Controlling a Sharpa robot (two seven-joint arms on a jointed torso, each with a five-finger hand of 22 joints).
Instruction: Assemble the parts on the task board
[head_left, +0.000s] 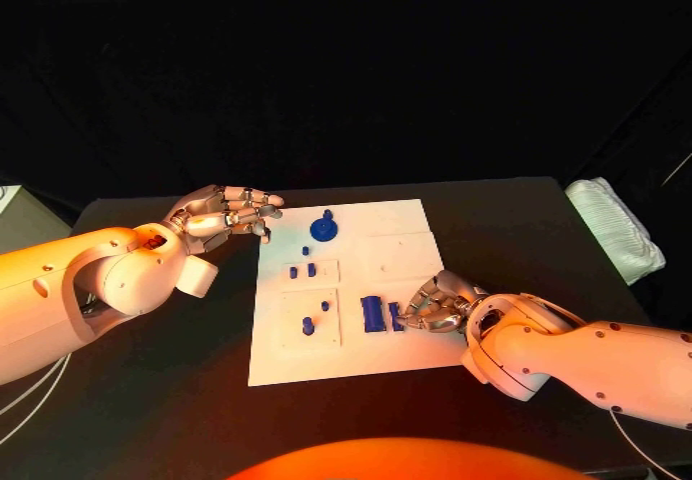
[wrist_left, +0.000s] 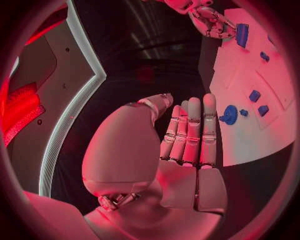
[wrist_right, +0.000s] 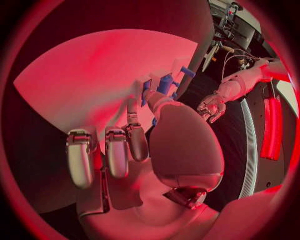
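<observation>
Flat white task board sits mid-frame on matte black table. Round blue disc part near its upper left edge, small blue pegs below. Left hand, frame left, empty, fingers straight & close together, off the board. Right hand, lower right, fingers curled at upright blue block part; can't tell if gripping. Folded white cloth at far right.
</observation>
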